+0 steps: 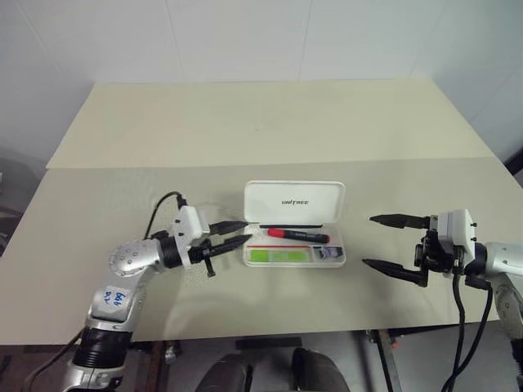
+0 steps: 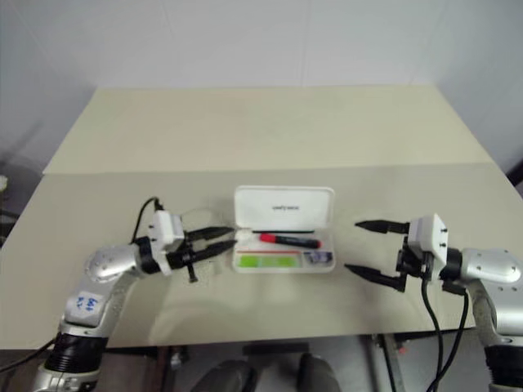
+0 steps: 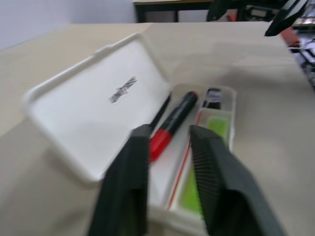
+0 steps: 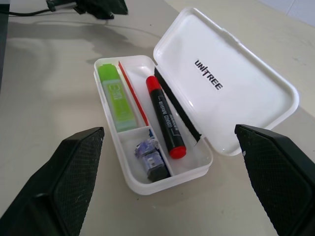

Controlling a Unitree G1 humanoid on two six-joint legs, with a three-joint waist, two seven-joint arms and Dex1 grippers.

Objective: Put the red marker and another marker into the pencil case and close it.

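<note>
Both markers already lie inside the case point(image 1: 294, 237), which sits on the table point(image 1: 270, 131) a little below the centre of the head frames. The red marker point(image 4: 164, 116) rests in the long compartment next to the hinge. The green marker point(image 4: 116, 96) fills the front compartment on the other side of a thin red divider. So I judge the loading part as done. What is left is the closing: the lid point(image 1: 294, 202) is open and leans back behind the tray.

My left gripper point(image 1: 239, 233) is at the left end of the case, just beside its rim, and I hold nothing in it. Its fingers are close together, but a narrow gap between them shows. My right gripper point(image 1: 391, 242) waits apart from the case, at the right of the frame, with its fingers spread wide and empty.

The head views give me the layout: the case is between my two grippers. But there the contents are small. The right wrist view shows more. There I can read the dark lettering on the lid, and I see a small dark and blue object point(image 4: 151, 161) in the short compartment beside the green marker. The left wrist view looks along the case from its end, past my two fingers point(image 3: 129, 187). It shows that the red tip of the marker points toward my left gripper.
</note>
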